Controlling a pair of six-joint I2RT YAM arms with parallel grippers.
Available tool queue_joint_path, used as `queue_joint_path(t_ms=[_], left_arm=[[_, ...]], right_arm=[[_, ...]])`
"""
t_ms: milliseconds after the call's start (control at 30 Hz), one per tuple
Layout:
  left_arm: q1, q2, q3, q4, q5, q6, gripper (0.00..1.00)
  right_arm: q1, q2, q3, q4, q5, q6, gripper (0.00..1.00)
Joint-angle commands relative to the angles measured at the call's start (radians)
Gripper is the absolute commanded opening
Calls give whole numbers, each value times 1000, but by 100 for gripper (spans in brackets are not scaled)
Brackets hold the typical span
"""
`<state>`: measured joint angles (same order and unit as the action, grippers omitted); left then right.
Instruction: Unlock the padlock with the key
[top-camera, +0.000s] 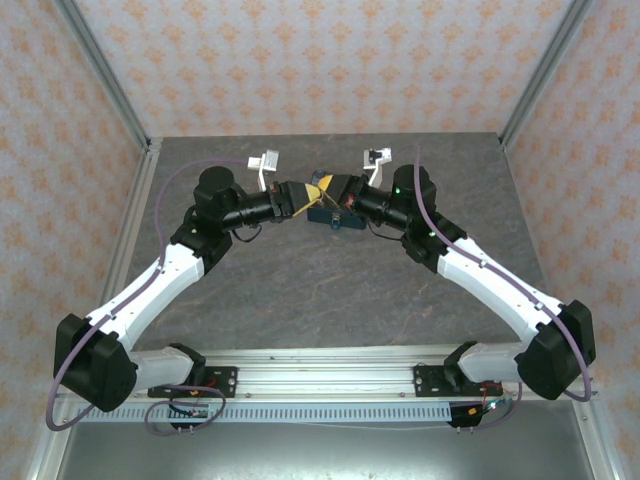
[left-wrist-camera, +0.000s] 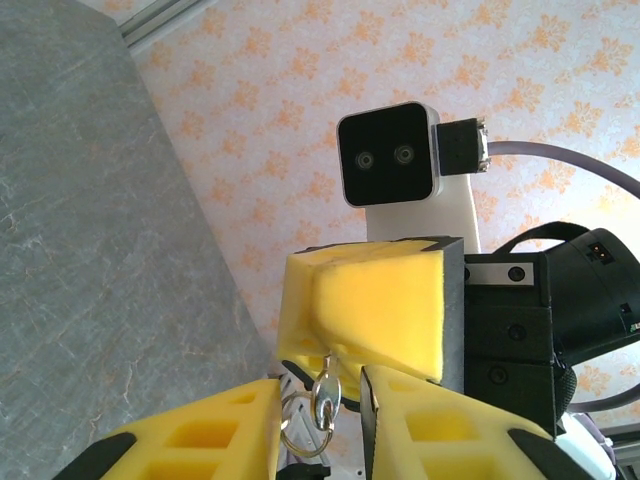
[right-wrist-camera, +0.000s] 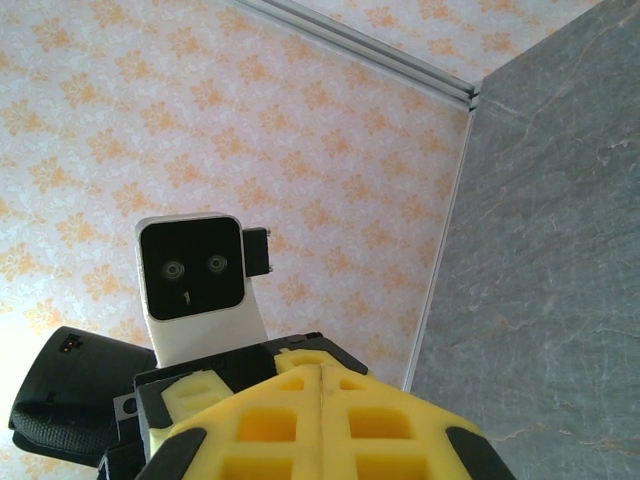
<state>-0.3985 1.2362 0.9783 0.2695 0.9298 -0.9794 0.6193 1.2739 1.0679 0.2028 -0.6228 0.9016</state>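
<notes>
Your left end effector (left-wrist-camera: 320, 390) sits narrowly open, the key (left-wrist-camera: 326, 402) and its ring (left-wrist-camera: 300, 432) hanging in the gap, top end meeting your right end effector (right-wrist-camera: 320, 380), whose yellow pads (right-wrist-camera: 270, 420) are pressed together; what they pinch, I can't tell.

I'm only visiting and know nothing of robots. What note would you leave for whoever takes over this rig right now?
Left gripper: open, the key and its ring between its fingers, no grip seen.
Right gripper: shut, tip to tip with the left one over the table.
Padlock: I cannot tell whether the right gripper holds it or the key is in it.
Done: key at the meeting point.
Left: seat the key if needed, turn it, pull the lock open.
</notes>
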Motion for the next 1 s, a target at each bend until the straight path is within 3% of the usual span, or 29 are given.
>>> queue_joint_path(t_ms=[0,333,767,967], left_arm=[[6,1,7,27,26,-6,27],[4,3,2,33,41,-11,21],[-2,4,3,34,59,-10,20],[-2,0,1,23,62,-5,13]], right_arm=[[3,-25,-3,44,16,-7,0],[3,-23,-5,60,16,0,0],[8,-14,-8,69,25,3,0],[10,-14,-8,70,33,3,0]])
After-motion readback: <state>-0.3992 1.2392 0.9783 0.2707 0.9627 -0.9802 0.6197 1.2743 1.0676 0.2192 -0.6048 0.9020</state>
